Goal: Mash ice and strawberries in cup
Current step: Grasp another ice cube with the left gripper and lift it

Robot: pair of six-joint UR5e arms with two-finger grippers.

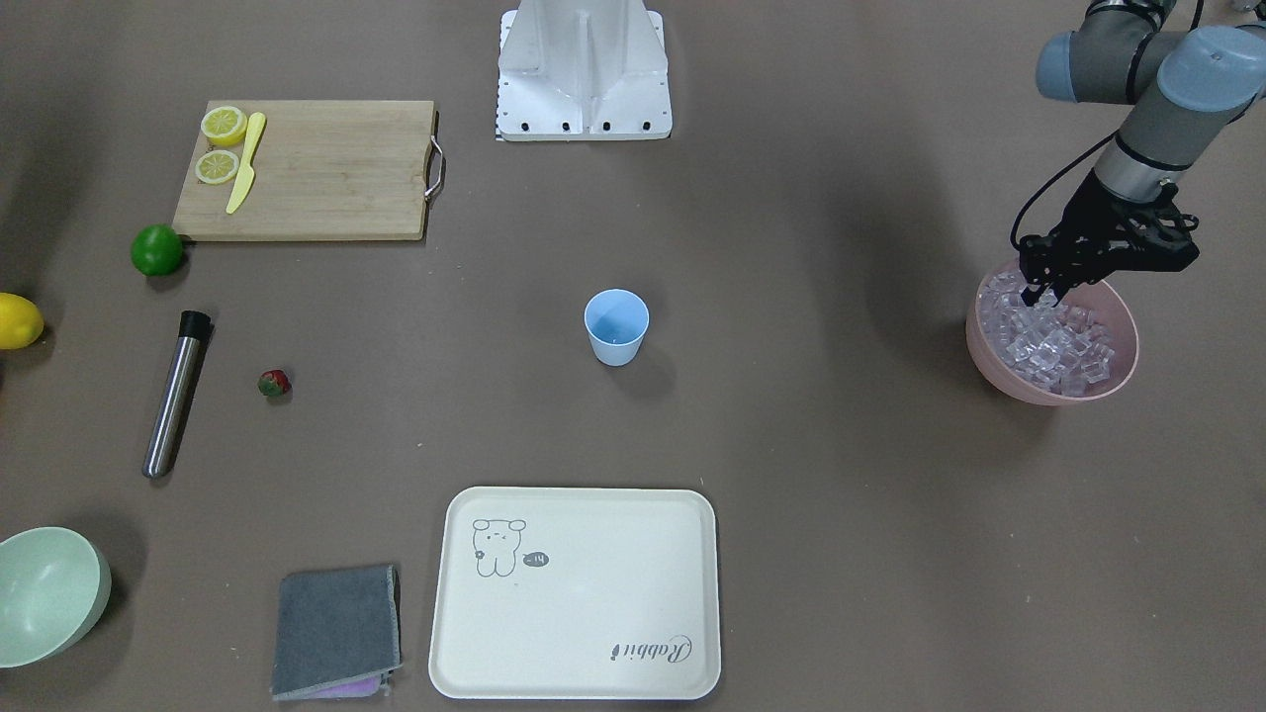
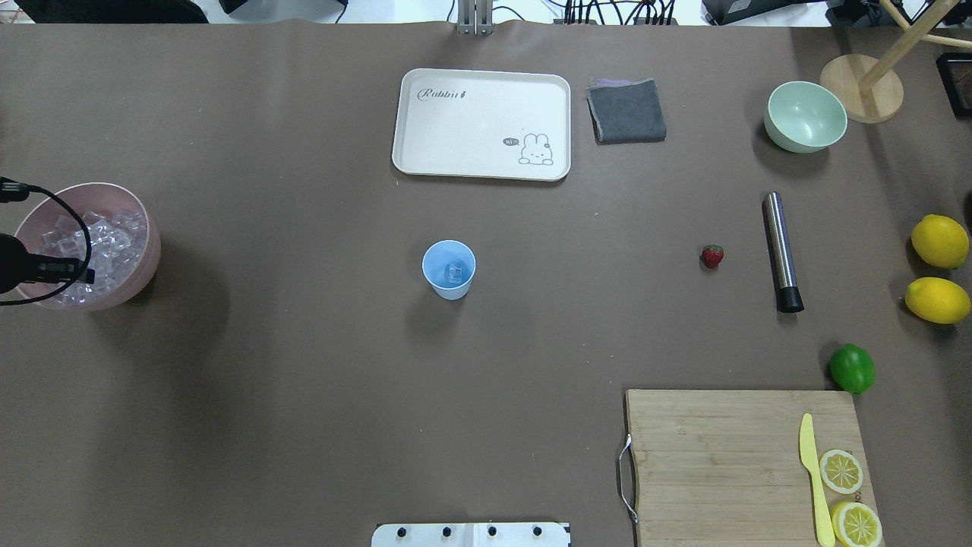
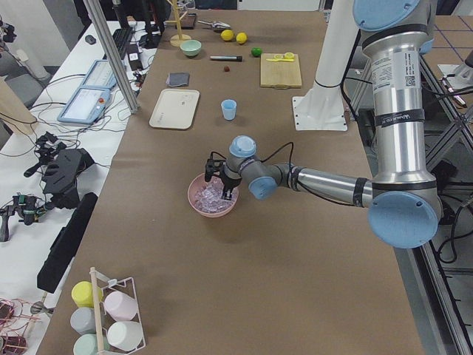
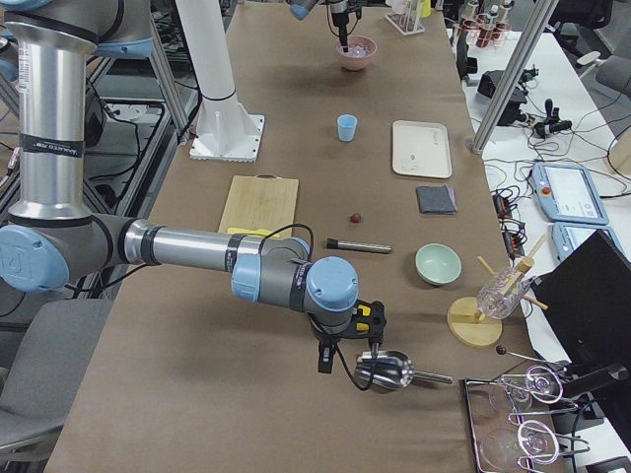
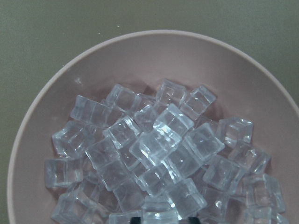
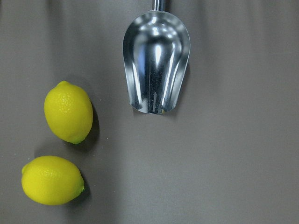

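The light-blue cup [image 1: 616, 326] stands upright mid-table, and the overhead view shows one ice cube [image 2: 455, 272] in it. Many ice cubes [image 1: 1053, 341] fill the pink bowl [image 1: 1048, 396] at the table's left end. My left gripper [image 1: 1043, 287] reaches down into that bowl. In the left wrist view its fingertips [image 5: 135, 218] sit narrowly apart around one ice cube [image 5: 161, 214]. The strawberry [image 1: 274, 383] lies alone on the table, far from both grippers. My right gripper [image 4: 347, 357] hovers over a metal scoop [image 6: 156, 65]; it is wide open.
A steel muddler [image 1: 176, 394] lies beside the strawberry. A cutting board [image 1: 307, 168] holds lemon halves and a yellow knife, with a lime [image 1: 157, 249] by it. A cream tray [image 1: 574, 593], grey cloth [image 1: 336, 628], green bowl [image 1: 45, 593] and two lemons [image 6: 67, 112] are around.
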